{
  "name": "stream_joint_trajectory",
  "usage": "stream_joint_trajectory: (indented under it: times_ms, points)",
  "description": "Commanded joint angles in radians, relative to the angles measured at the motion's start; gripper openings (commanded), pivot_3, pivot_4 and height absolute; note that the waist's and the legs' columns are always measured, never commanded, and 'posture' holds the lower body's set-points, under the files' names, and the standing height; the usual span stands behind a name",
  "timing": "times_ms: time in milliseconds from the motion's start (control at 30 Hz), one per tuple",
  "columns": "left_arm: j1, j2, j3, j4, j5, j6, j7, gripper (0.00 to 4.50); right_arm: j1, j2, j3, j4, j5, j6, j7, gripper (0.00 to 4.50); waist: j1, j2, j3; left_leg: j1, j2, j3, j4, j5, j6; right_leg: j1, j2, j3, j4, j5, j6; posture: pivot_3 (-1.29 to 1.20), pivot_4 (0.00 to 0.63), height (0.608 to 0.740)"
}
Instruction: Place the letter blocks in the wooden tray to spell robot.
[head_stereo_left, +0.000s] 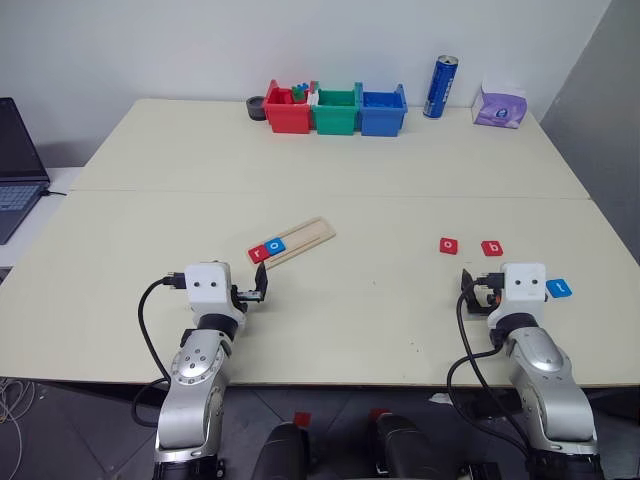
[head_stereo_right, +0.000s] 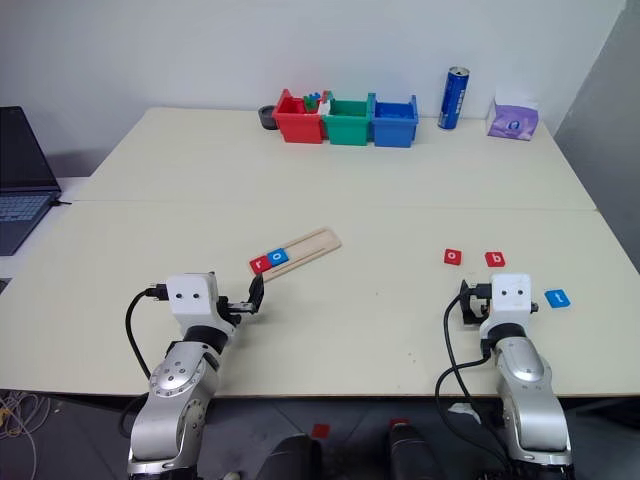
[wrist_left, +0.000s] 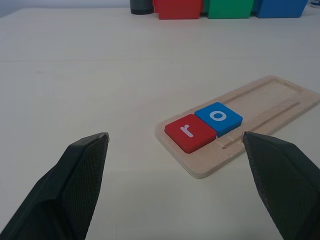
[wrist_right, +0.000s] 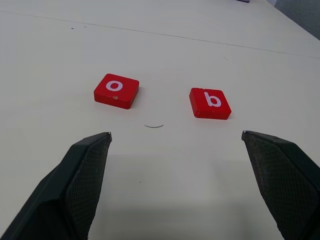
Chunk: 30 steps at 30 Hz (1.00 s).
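Observation:
The wooden tray (head_stereo_left: 300, 238) lies slanted on the cream table ahead of my left gripper (head_stereo_left: 258, 288). A red "r" block (wrist_left: 190, 132) and a blue "o" block (wrist_left: 219, 118) sit side by side at the tray's near end. My left gripper is open and empty, just short of that end. A red "o" block (wrist_right: 116, 90) and a red "b" block (wrist_right: 210, 103) lie loose on the table ahead of my right gripper (head_stereo_left: 466, 292), which is open and empty. A blue "t" block (head_stereo_left: 560, 288) lies just right of my right wrist.
Red (head_stereo_left: 287, 108), green (head_stereo_left: 336, 110) and blue (head_stereo_left: 383, 110) plastic bins stand at the table's far edge, with a dark cup (head_stereo_left: 257, 106) to their left. A blue can (head_stereo_left: 441, 87) and a purple tissue pack (head_stereo_left: 499, 105) are to their right. A laptop (head_stereo_left: 15, 165) sits far left.

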Motion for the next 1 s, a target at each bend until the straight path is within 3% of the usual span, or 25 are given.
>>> stream_joint_trajectory:
  times_ms: [33,733,1000]
  points:
    - [-0.001,0.003,0.003,-0.048,-0.009,-0.006,-0.003,4.50,-0.006,0.001,-0.013,-0.036,-0.012,-0.010,-0.010,4.44,0.000,0.000,0.000,0.000,0.000,0.000,0.000,0.000,0.000,0.000,0.000,0.000,0.000,0.000,0.000,0.00,0.150,0.740]
    - [-0.028,0.007,0.028,-0.026,-0.048,-0.015,-0.019,4.50,-0.038,-0.006,-0.013,-0.058,-0.007,-0.023,-0.008,4.44,0.000,0.000,0.000,0.000,0.000,0.000,0.000,0.000,0.000,0.000,0.000,0.000,0.000,0.000,0.000,0.00,0.150,0.740]
    - [-0.151,0.182,0.081,0.080,-0.172,-0.001,-0.246,4.50,-0.114,-0.115,0.035,-0.123,0.166,0.098,0.257,4.44,0.000,0.000,0.000,0.000,0.000,0.000,0.001,0.000,0.000,0.000,0.002,-0.001,0.000,0.000,0.000,0.00,0.150,0.740]
